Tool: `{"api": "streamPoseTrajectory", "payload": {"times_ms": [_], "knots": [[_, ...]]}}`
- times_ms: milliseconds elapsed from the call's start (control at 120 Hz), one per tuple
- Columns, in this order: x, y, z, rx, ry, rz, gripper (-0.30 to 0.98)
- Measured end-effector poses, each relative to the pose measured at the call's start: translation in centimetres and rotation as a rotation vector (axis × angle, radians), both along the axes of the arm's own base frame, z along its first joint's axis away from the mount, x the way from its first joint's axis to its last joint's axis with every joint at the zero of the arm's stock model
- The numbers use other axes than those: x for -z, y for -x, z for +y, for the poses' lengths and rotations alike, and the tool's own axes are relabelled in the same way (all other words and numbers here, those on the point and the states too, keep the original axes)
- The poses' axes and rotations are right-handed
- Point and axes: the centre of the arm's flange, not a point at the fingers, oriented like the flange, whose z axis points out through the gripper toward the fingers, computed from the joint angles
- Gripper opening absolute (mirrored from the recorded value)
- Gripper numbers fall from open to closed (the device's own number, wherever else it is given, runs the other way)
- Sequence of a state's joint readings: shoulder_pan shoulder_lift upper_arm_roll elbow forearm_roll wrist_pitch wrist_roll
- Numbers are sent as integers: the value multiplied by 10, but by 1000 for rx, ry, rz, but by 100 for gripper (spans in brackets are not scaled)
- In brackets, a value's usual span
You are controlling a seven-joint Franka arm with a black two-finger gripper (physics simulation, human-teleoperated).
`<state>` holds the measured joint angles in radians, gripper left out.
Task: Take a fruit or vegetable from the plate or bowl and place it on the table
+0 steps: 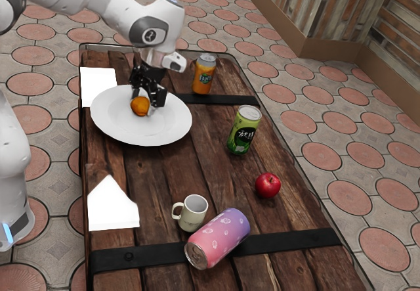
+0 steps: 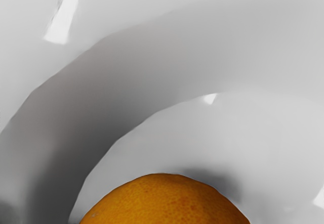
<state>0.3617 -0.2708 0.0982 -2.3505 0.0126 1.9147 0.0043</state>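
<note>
While the orange (image 1: 140, 106) sits on the plate (image 1: 173, 120) by the tool (image 1: 146, 100), whether that's open or holding on I can't tell; hug the orange's middle softly, then lift straight up.

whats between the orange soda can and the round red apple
A green metal can with a black label stands upright between the orange soda can and the round red apple, as the exterior view shows.

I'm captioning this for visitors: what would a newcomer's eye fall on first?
Probably the big white plate holding an orange, with the robot arm bent down to it. Next, the pink-and-purple can lying beside the mug, then the red apple near the table's long edge.
</note>
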Motion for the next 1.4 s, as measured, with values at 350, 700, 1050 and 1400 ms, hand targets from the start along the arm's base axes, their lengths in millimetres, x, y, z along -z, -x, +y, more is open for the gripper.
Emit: {"api": "streamPoseTrajectory", "payload": {"times_ms": [350,700,1050,1400], "knots": [[1,-2,-1,-18,-7,-17,40],[-93,-56,-79,138,-131,-118,33],[-52,-138,-244,388,-76,27,42],[-256,-156,-255,415,-255,-278,66]]}}
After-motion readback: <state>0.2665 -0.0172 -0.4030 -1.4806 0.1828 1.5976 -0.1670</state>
